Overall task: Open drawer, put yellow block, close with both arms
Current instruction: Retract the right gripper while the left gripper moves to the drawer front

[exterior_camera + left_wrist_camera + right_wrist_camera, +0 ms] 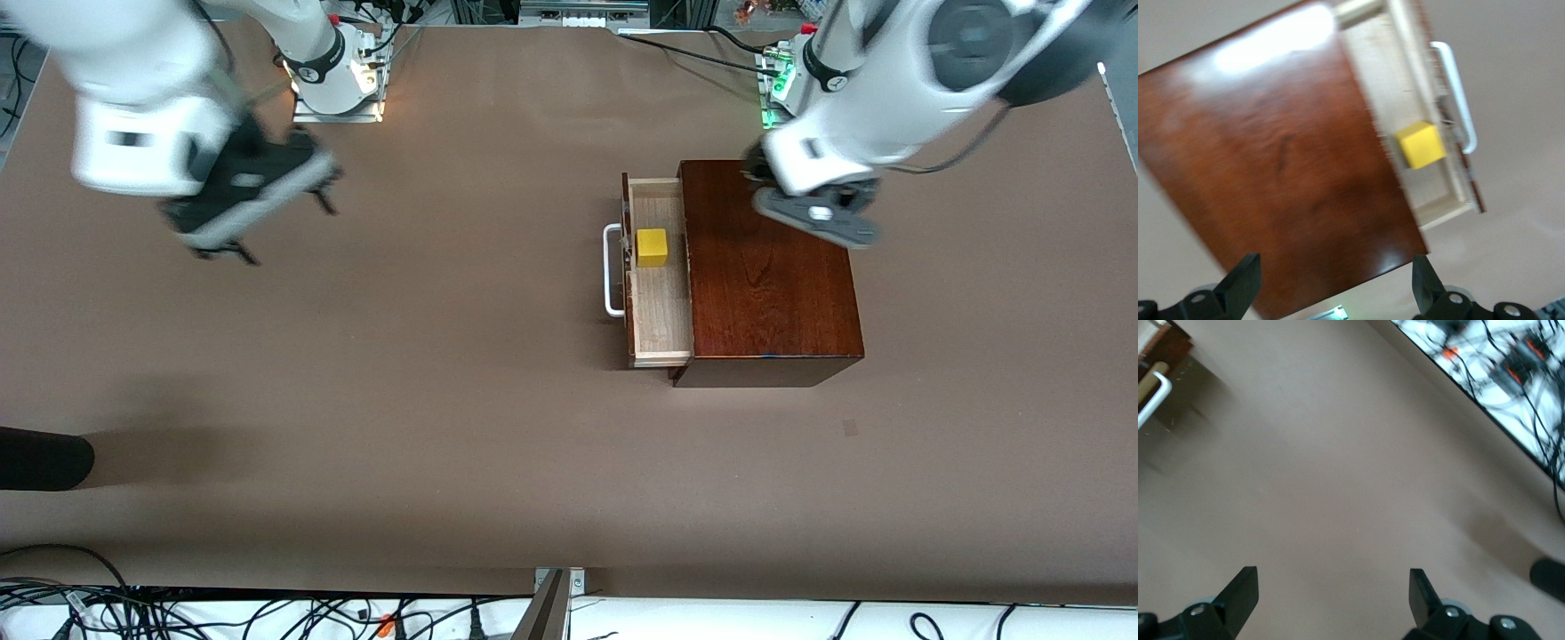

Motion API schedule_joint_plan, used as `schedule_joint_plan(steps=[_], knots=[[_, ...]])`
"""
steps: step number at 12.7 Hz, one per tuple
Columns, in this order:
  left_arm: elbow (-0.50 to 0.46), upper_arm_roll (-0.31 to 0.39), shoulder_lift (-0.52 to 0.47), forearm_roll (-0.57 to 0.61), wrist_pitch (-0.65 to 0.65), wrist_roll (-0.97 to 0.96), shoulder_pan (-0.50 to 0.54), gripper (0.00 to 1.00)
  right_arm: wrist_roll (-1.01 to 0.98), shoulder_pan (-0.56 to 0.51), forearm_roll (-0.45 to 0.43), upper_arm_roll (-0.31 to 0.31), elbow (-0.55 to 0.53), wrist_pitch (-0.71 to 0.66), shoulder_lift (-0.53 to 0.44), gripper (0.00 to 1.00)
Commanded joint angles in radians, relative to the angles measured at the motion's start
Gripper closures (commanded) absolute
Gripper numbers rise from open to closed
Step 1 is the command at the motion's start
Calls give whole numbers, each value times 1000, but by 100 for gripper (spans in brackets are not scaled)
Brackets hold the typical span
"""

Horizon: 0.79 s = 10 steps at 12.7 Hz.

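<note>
The block sits in the drawer, close to the dark front with the white handle. The drawer is pulled out of the box, toward the right arm's end of the table. So the block is in, and I think the job left is to push the drawer shut.

The left gripper hangs over the top of the box, near the edge closest to the arm's base. Its fingers are spread wide and hold nothing. From its own camera, the block and the handle lie ahead of it, past the box top.

The right gripper is up over the bare table, well apart from the drawer. Its fingers are spread too, and it is empty. In its camera the handle shows only at the edge, off to one side.

To shut the drawer well, I think one arm should rest on the box so it cannot slide. The other should come down just beside the handle and push flat on the dark front, straight toward the box. A push off to one end could twist the drawer and jam it. A slow push is best, so the block does not hop about.
</note>
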Motion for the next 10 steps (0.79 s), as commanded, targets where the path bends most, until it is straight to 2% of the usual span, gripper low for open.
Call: schedule_joint_plan(steps=[1,2,3,4,6,7,10], knots=[[108,-4,107,-20,-6,85,-85,0,24,17,18,-55,-196,18,-140,0],[118,-5,127,-20,26,137,-117,0,27,16,18,-77,-227,19,-157,0],[119,-5,142,-21,62,187,-148,0,27,-15,20,-68,-251,28,-167,0],[119,-5,159,-20,95,226,-183,0,27,-80,21,-13,-262,33,-174,0],[119,-5,207,-8,191,292,-263,0,106,-269,15,172,-271,29,-174,0],[114,-5,231,-6,252,322,-293,0,143,-335,13,235,-284,30,-175,0],[109,-5,313,55,389,521,-347,0,257,-479,9,372,-330,48,-178,0]])
